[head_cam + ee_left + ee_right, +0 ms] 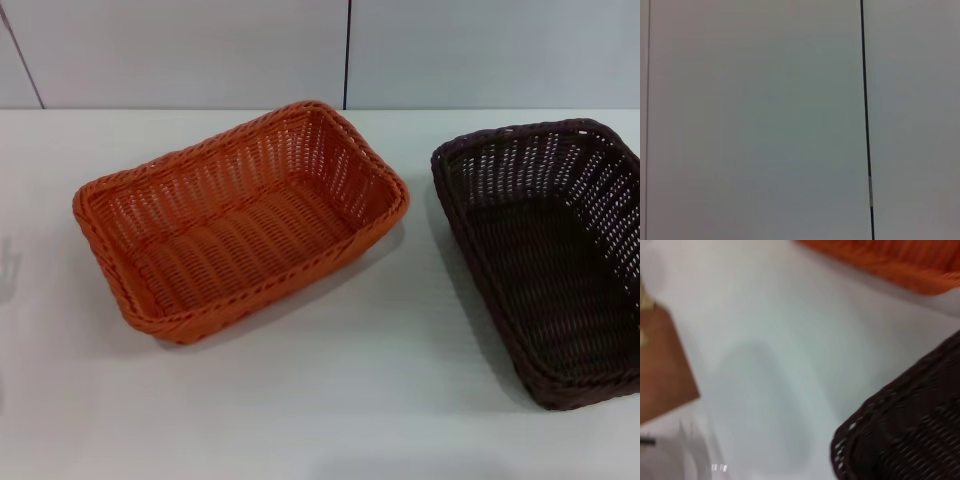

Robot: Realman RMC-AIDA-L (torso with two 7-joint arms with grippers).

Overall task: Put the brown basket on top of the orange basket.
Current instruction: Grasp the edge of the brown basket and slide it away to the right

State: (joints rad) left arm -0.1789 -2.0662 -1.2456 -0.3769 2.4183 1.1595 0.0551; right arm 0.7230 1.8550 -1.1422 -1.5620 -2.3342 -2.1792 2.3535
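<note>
We see the brown basket [550, 260] resting apart from the orange basket [240, 215], nothing stacked yet; our grippers stay unseen, grip unknowable.

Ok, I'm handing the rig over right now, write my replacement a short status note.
Grippers: neither the left nor the right gripper shows in any view.
Things: orange basket sits upright and empty on the white table. Brown basket sits upright to its right, apart from it, partly past the head view's edge.
Done: nothing yet; the baskets are not stacked.
Left: grasp the brown basket, lift it, set it on the orange one.
</note>
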